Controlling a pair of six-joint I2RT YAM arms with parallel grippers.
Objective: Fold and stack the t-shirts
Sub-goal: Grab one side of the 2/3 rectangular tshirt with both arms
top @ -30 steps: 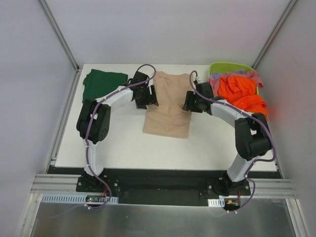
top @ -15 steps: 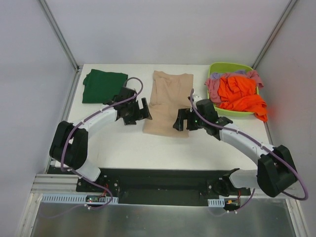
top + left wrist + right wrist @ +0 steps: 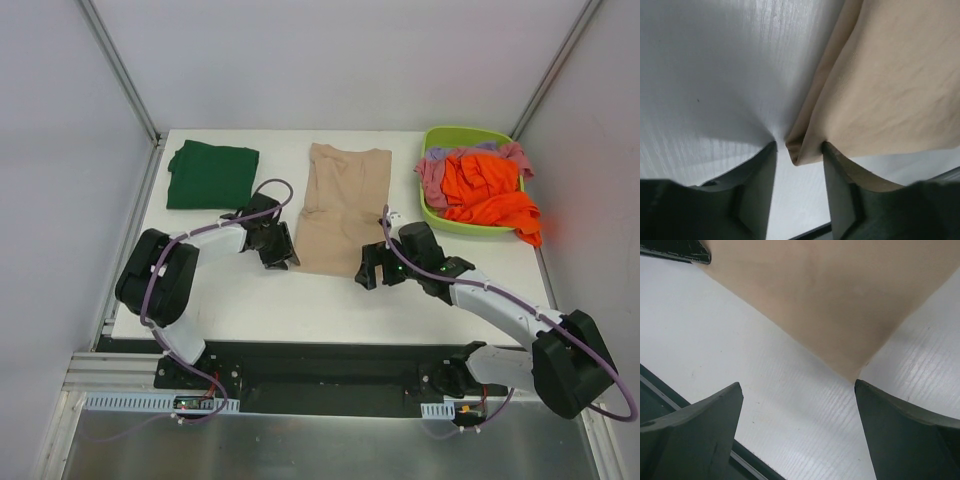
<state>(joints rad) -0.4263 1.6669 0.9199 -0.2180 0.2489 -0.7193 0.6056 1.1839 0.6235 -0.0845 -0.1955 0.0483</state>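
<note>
A beige-tan t-shirt (image 3: 340, 205) lies flat in the middle of the table, folded into a long strip. My left gripper (image 3: 280, 252) is down at its near left corner. In the left wrist view this gripper (image 3: 799, 145) is open but narrow, with the folded corner (image 3: 800, 150) between the fingers, touching the right finger (image 3: 837, 175) and apart from the left one. My right gripper (image 3: 368, 270) sits at the near right corner. Its jaws (image 3: 797, 384) stand wide open, and the shirt's corner (image 3: 850, 367) reaches the right fingertip. A folded dark green t-shirt (image 3: 212, 175) lies at the far left.
A lime-green basket (image 3: 465, 135) at the far right holds crumpled orange (image 3: 485, 185), pink (image 3: 430, 178) and lilac (image 3: 447, 155) shirts; the orange one hangs over its near rim. Grey walls with metal posts enclose the table. Its near edge (image 3: 670, 390) runs on the near side of the grippers.
Both arms have come down from the shirt's upper sides to its near corners. The right jaws have opened wide. The left jaws opened, then narrowed around the corner.
</note>
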